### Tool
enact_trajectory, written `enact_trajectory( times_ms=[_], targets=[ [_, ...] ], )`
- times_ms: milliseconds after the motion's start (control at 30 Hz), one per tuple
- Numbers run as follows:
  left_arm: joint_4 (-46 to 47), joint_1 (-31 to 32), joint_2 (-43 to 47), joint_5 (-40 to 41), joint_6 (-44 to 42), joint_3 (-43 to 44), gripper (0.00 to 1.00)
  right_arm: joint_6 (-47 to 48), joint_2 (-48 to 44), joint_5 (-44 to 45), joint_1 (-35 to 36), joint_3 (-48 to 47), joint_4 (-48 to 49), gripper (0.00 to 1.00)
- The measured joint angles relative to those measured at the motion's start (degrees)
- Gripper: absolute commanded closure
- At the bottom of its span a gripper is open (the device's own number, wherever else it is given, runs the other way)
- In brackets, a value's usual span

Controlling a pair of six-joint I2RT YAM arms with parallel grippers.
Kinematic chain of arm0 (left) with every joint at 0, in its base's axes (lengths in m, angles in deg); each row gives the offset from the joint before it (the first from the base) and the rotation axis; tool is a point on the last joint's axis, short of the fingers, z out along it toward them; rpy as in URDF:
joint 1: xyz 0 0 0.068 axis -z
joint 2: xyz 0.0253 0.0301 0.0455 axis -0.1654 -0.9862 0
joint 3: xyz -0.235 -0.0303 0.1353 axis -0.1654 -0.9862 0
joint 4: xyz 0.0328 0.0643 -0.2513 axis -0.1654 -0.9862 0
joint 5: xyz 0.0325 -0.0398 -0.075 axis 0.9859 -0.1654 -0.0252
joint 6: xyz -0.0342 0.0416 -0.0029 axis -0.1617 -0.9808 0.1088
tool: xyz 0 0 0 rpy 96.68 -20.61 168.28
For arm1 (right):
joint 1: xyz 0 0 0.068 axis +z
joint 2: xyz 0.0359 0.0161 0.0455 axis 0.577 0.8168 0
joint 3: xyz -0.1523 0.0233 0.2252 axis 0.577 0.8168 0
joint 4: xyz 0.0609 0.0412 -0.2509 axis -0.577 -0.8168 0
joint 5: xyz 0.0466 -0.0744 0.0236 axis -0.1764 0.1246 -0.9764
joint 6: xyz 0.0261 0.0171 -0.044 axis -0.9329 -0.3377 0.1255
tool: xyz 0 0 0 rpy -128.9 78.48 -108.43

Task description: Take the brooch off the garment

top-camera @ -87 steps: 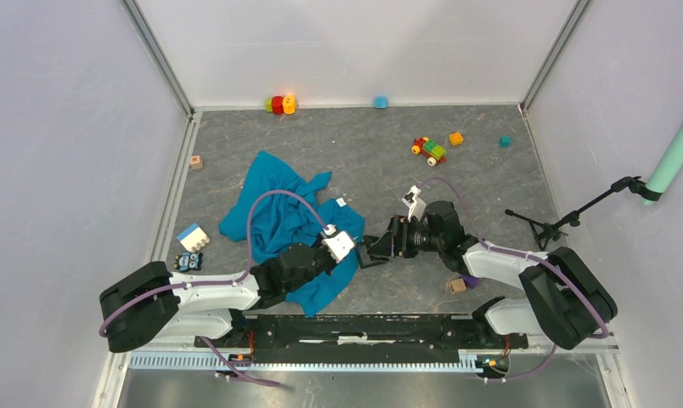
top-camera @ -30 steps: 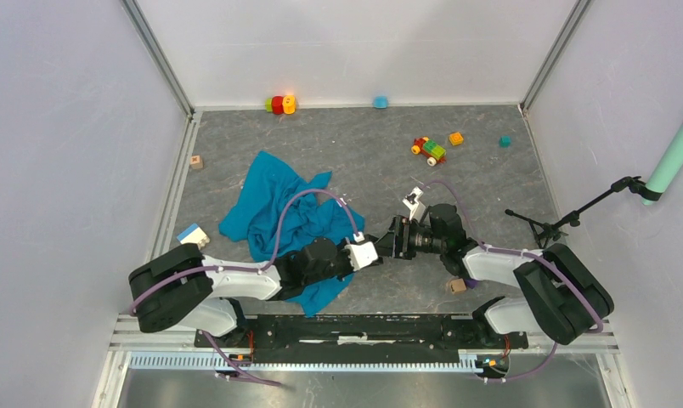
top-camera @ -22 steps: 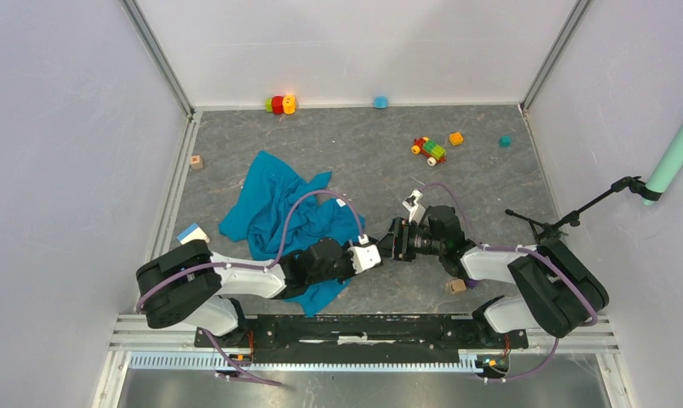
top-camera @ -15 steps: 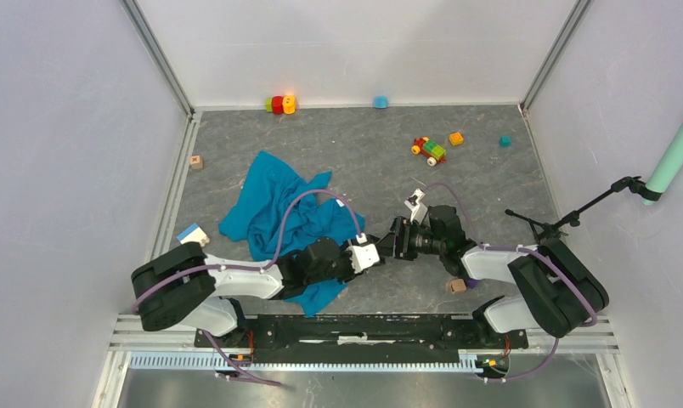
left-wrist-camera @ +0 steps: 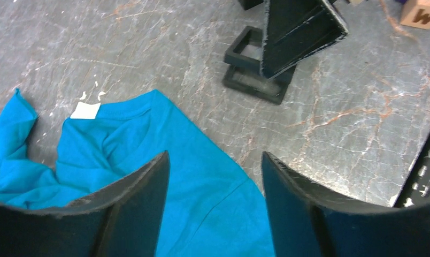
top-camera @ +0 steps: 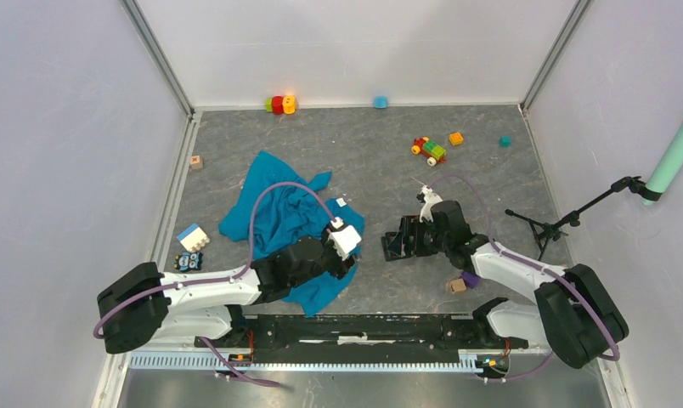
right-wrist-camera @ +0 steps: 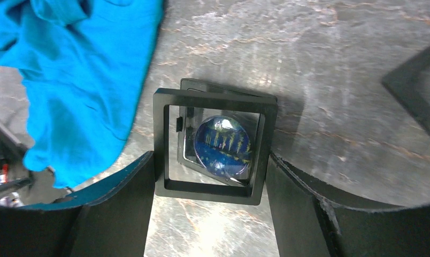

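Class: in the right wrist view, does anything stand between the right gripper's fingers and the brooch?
Yes. The brooch sits inside a black square frame, whose side bars lie between it and the fingers of the right gripper. The blue garment lies apart, beside the frame.

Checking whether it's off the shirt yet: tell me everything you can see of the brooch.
The brooch is a small round disc, glossy like glass or enamel, deep blue with pale streaks and a dark edge. It sits in the window of a black square frame on the grey table, apart from the blue garment. The right gripper straddles the frame; whether its fingers press it is unclear.
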Motion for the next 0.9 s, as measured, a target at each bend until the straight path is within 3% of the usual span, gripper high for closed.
enact_trajectory(
  times_ms=[67,100,267,400,533,700,900],
  targets=[
    [-0.8,0.0,0.0,1.8,0.9,0.1,0.19,1.6,-0.4,2.8,0.0,-0.6,-2.6,0.03],
    [-1.1,0.0,0.0,3.1,1.7,0.2,0.15,2.2,-0.4,4.3,0.0,-0.9,-3.8,0.02],
    [-3.3,0.0,0.0,11.2,6.5,1.5,0.04,5.9,-0.4,9.4,0.0,-2.8,-7.6,0.02],
    [-6.0,0.0,1.4,13.3,9.5,1.6,0.03,8.0,-2.4,12.0,0.0,-3.0,-11.1,0.02],
    [-10.2,0.0,4.9,14.6,11.9,0.8,0.02,10.3,-10.4,13.4,0.0,-1.7,-12.9,0.02],
    [-9.6,0.0,13.1,16.5,13.0,-5.6,0.00,13.6,-23.4,15.1,0.0,7.6,-7.7,0.03],
    [-8.9,0.0,15.6,21.4,15.3,-7.5,0.00,14.6,-34.4,22.6,-0.1,19.3,-2.6,0.03]
  ],
)
